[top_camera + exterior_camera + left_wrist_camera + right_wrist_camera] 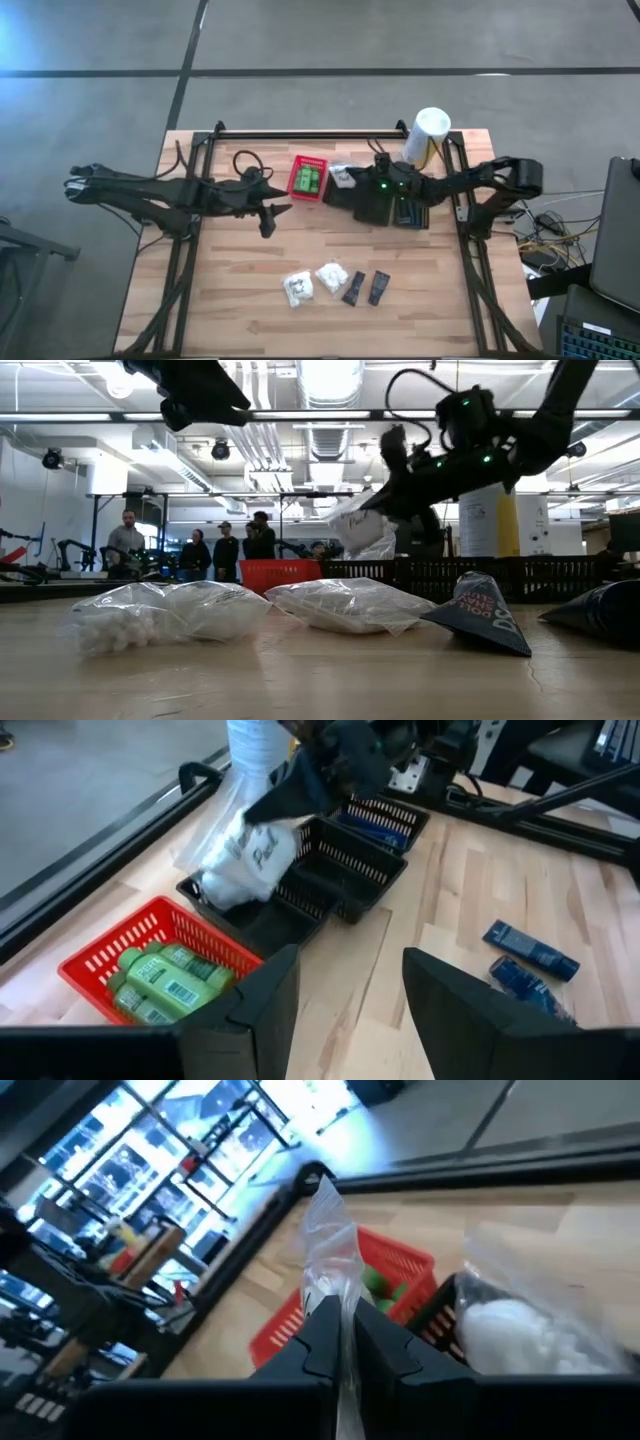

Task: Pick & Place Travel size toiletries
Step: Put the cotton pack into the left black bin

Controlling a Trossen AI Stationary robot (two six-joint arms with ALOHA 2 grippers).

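Right tool (345, 183) pinching one white pouch (343, 178), left tool (268, 217) open, two pouches (311, 283) on table

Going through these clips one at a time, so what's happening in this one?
The right end effector is shut on a white plastic pouch, holding it over the black basket beside the red basket, which holds green bottles. The left end effector hangs open and empty near the red basket. Two more white pouches and two dark packets wait on the table.
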